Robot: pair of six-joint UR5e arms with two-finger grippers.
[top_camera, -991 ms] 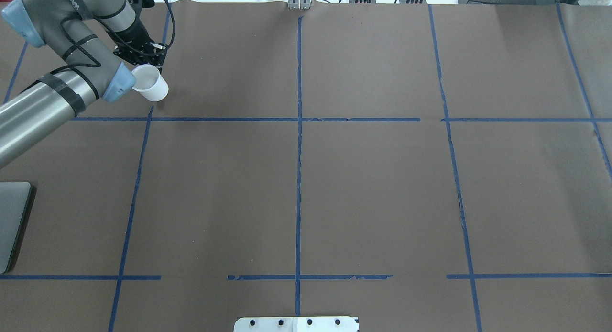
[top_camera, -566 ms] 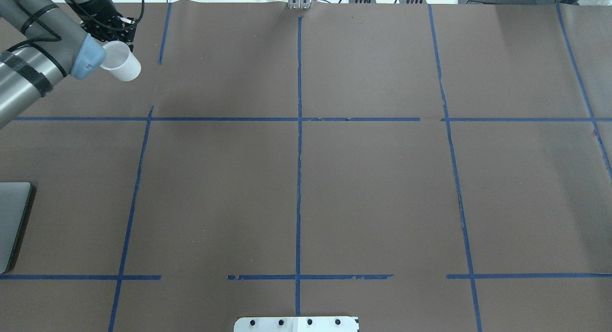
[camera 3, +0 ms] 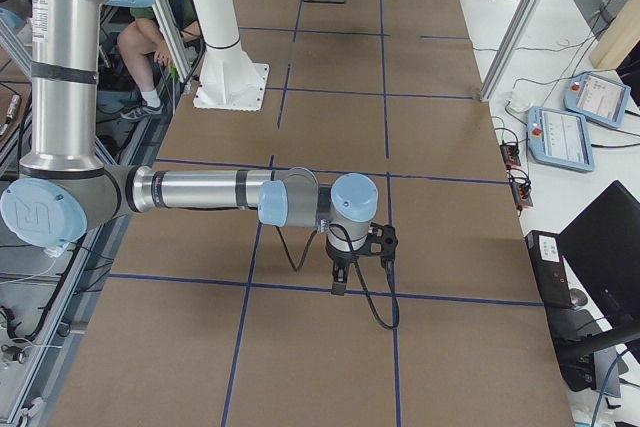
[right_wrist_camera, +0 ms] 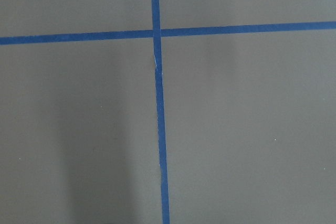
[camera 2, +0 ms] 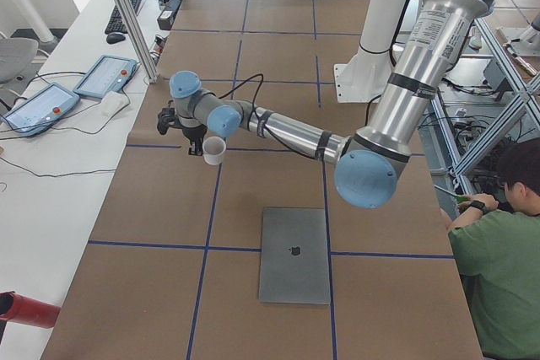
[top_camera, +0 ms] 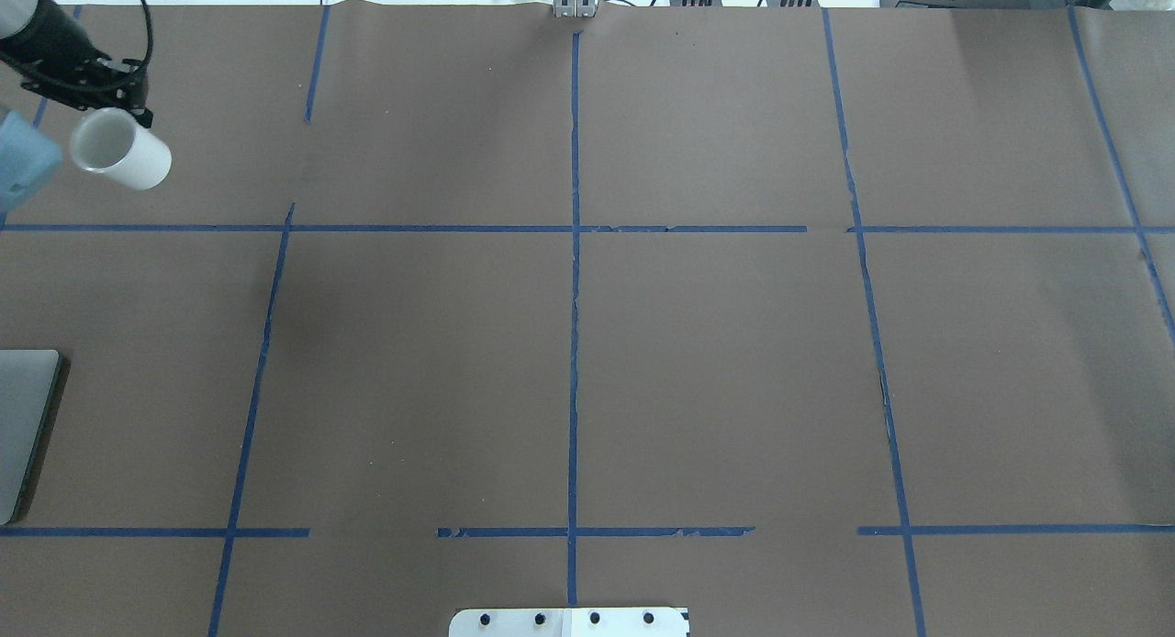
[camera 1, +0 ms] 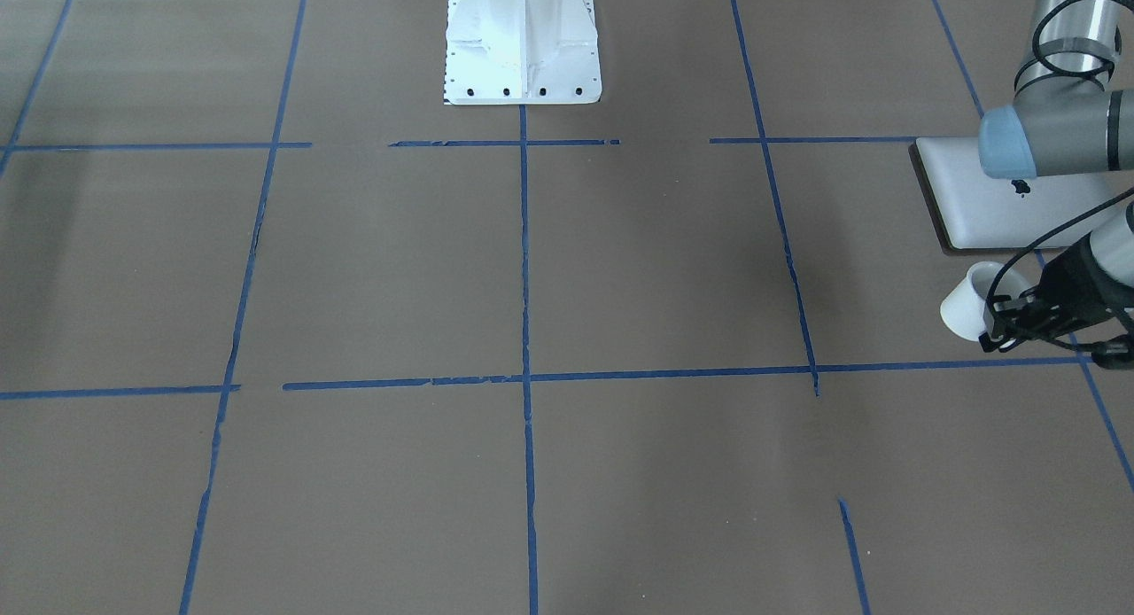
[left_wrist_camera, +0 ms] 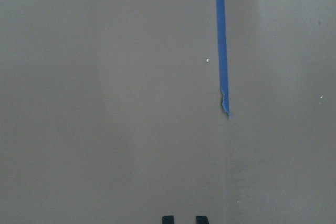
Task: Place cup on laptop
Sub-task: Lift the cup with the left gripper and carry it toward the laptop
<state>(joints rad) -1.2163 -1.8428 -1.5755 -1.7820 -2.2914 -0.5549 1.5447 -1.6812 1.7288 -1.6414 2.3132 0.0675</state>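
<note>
One laptop (camera 2: 294, 255) lies nearest, low in the middle of the exterior left view. It is thin and silver-grey with rounded corners, its lid is shut, and a small dark logo sits at the lid's centre. In the overhead view the left edge cuts it off, so only a narrow strip shows. One operator (camera 2: 498, 242) in green sits at the right edge, partly out of frame.

Past the laptop and well apart from it, toward the upper left, is the one cup (camera 2: 214, 151). It is small, white and wider at the rim, over the brown table (camera 2: 135, 200) and beside a blue tape line (camera 2: 211, 200). The left gripper (camera 2: 199, 142), at the end of the long left arm (camera 2: 295, 132), is clamped onto the cup from the side. The gripper body hides the contact point. The cup's base is well clear of the table.

Farthest along the table, the right gripper (camera 3: 340, 282) points down at a tape crossing. It shows only in the exterior right view, so I cannot tell whether its fingers are parted or closed.
</note>
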